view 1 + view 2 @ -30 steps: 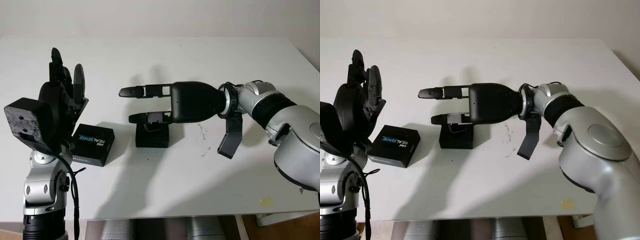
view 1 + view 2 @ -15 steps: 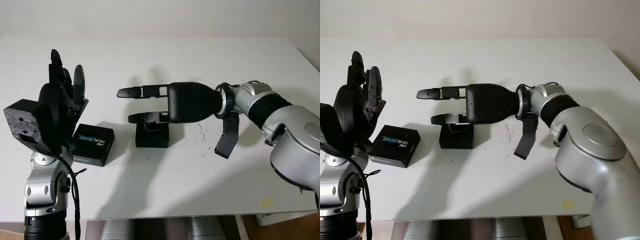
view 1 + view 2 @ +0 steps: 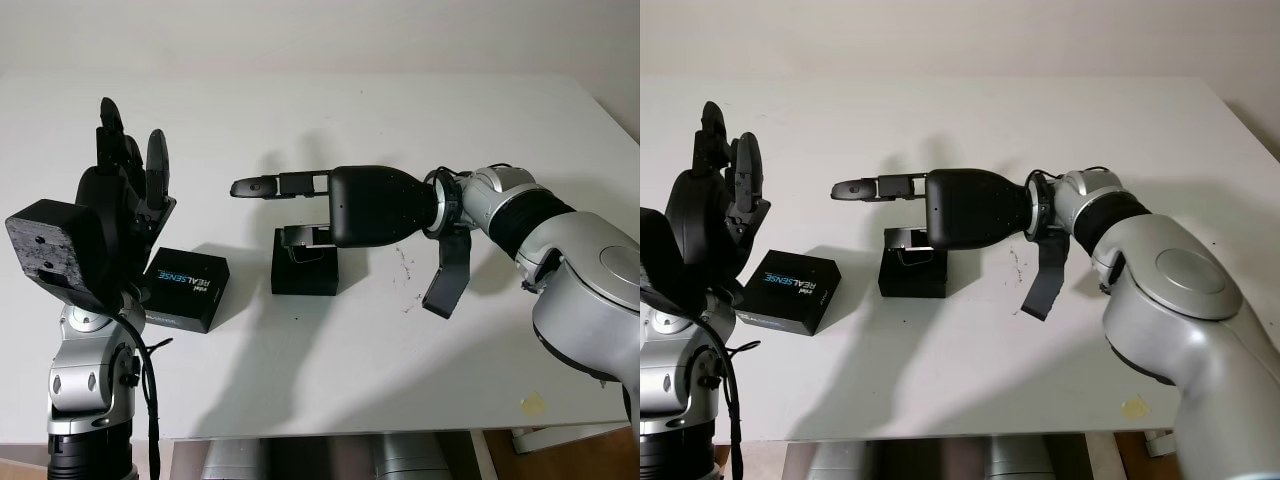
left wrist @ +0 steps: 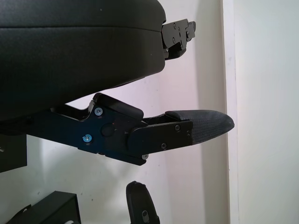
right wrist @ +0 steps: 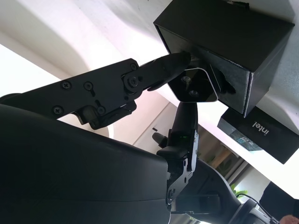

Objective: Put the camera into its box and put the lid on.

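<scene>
The open black box stands mid-table. The camera, black with a glossy face, sits in the box's mouth and sticks up a little. My right hand reaches in from the right and is open. Its upper fingers stretch out well above the box, while its thumb tip is at the camera's edge. The lid, black and printed with RealSense, lies flat left of the box. My left hand is raised upright over the table's left side, behind the lid, and is open.
The white table has its front edge close to me. Small pen marks lie right of the box. A yellowish scrap sits near the front right corner.
The right hand's thumb has bent down towards the camera, leaving the camera showing in the box's mouth. The hand has edged slightly left. The left hand stays put.
</scene>
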Robot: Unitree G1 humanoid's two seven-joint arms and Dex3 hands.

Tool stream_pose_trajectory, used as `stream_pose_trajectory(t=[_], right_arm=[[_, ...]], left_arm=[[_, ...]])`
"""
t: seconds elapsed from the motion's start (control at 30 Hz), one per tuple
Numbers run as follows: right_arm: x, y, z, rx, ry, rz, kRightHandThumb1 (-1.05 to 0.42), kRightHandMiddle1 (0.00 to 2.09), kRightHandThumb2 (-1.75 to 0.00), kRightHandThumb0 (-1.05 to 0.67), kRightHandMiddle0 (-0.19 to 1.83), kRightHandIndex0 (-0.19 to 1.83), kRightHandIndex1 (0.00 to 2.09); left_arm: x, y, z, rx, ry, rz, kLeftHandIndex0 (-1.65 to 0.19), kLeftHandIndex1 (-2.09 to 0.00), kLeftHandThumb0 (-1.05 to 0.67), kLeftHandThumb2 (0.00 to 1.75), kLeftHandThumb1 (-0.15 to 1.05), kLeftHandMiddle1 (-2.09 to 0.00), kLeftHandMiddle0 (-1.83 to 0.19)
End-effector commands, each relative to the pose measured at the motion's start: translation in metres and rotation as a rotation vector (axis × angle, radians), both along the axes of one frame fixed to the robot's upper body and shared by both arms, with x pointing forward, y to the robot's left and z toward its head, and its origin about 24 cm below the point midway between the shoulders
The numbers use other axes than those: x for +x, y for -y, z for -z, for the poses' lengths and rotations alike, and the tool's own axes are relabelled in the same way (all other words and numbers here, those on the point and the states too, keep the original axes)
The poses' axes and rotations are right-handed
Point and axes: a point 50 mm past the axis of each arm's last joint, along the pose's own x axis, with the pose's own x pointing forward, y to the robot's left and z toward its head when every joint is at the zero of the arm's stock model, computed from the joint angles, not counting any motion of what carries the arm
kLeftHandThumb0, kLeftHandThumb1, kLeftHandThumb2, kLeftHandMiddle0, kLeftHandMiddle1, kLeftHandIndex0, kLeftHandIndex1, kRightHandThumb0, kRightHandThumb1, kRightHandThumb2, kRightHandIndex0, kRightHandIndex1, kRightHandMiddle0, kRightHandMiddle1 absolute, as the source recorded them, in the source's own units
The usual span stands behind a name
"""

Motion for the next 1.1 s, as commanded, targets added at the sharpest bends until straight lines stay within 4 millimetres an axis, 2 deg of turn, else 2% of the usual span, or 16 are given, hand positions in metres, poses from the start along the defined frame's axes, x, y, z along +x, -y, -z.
stream_pose_trajectory(t=[0.0,0.3,0.5,0.7,1.07], right_arm=[[0.002,-0.001,-0.007,-0.01,0.025,0.0,-0.93,1.26,-0.05,-0.47,0.41,0.17,0.06],[0.001,-0.001,0.0,-0.035,0.016,-0.001,-0.94,1.29,-0.05,-0.48,0.39,0.17,0.06],[0.001,-0.002,0.003,-0.037,0.014,0.002,-0.92,1.4,-0.05,-0.47,0.47,0.18,0.06],[0.002,-0.003,-0.003,0.021,-0.12,0.094,-0.94,1.45,-0.05,-0.48,0.41,0.22,0.08],[0.004,-0.004,-0.015,0.057,-0.18,0.167,-0.95,1.39,-0.05,-0.44,0.39,0.29,0.09]], left_arm=[[-0.002,0.0,-0.004,-0.001,0.018,-0.004,0.19,0.0,-0.73,0.54,1.05,0.0,0.19],[-0.002,0.0,-0.004,0.004,0.025,-0.003,0.19,0.0,-0.74,0.53,1.05,0.0,0.19],[-0.002,0.001,-0.005,0.005,0.024,-0.011,0.19,-0.01,-0.75,0.52,1.05,-0.01,0.19],[-0.002,0.001,-0.004,0.003,0.02,-0.006,0.19,-0.01,-0.75,0.52,1.05,-0.01,0.19],[-0.002,0.001,-0.005,0.01,0.018,-0.002,0.19,0.0,-0.74,0.54,1.05,0.0,0.19]])
